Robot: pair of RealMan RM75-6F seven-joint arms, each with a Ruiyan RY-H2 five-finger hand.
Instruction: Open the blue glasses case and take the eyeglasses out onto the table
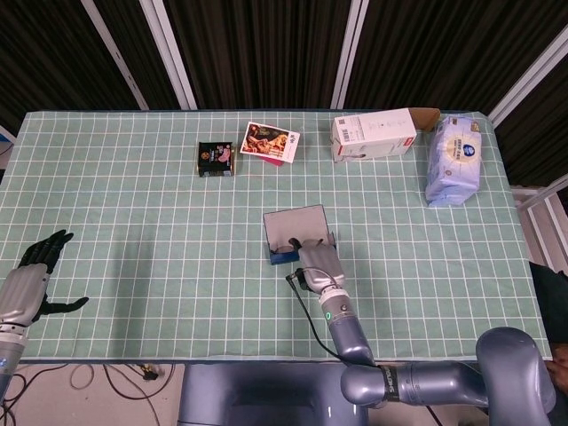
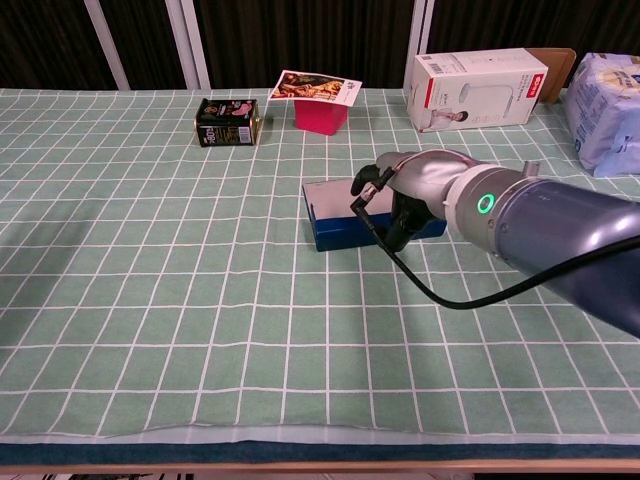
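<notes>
The blue glasses case [image 1: 291, 231] lies open at the table's centre, its grey lid up; the chest view shows its blue front wall [image 2: 345, 228]. My right hand [image 1: 318, 261] sits at the case's near right corner. In the chest view my right hand [image 2: 412, 192] covers that end, its dark fingers [image 2: 398, 226] curled down against the front wall. No eyeglasses show. My left hand [image 1: 31, 277] hovers at the table's near left edge with its fingers spread and nothing in it; only the head view shows it.
Along the far side stand a black tin [image 1: 216, 159], a pink box topped by a picture card [image 1: 270, 144], a white carton [image 1: 377, 133] and a pack of tissues [image 1: 453, 160]. A black cable [image 2: 430, 295] loops from my right hand over the cloth.
</notes>
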